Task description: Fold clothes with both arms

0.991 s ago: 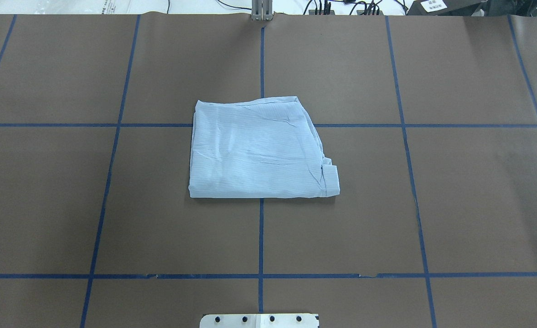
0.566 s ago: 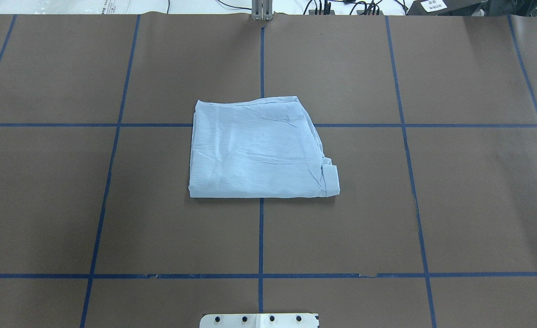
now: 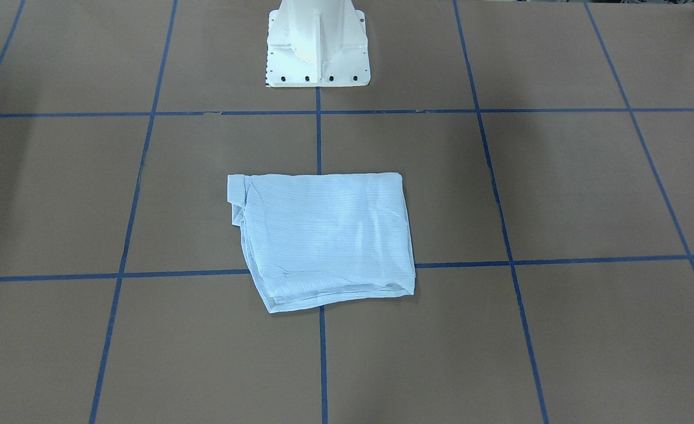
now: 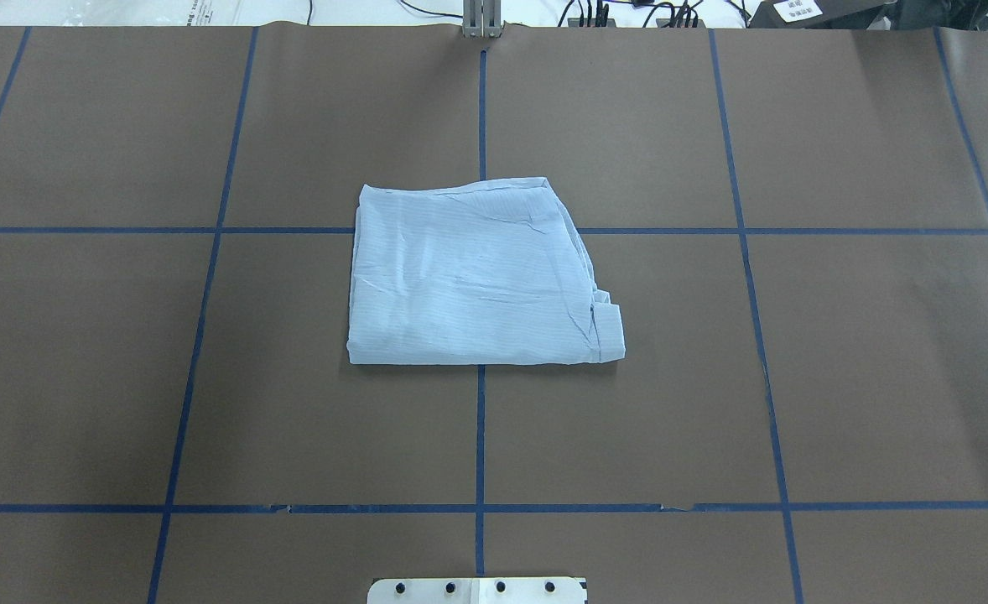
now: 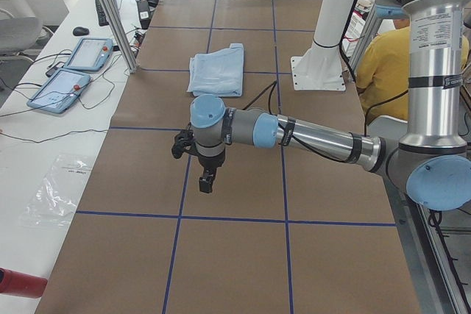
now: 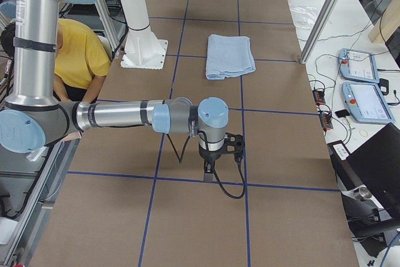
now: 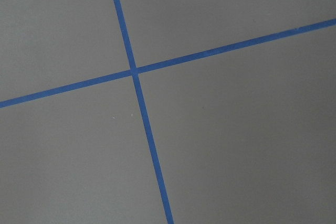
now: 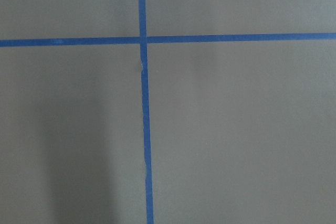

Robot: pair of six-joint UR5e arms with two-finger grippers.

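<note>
At table (image 4: pixel 796 377) centre, folded shirt (image 4: pixel 477 277) lies flat.

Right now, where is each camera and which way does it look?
Front-facing: across the table, facing the robot, steeply down on the shirt; only the white pedestal shows.
Overhead: behind the robot, forward and down on the shirt; only the pedestal's plate shows.
Exterior left: table's end on robot's left, looking along it; left arm, left gripper near.
Exterior right: opposite end; right arm, right gripper near.
Left wrist: down at crossing blue tape; no body.
Right wrist: likewise.
Shared: both side views show the shirt.
</note>
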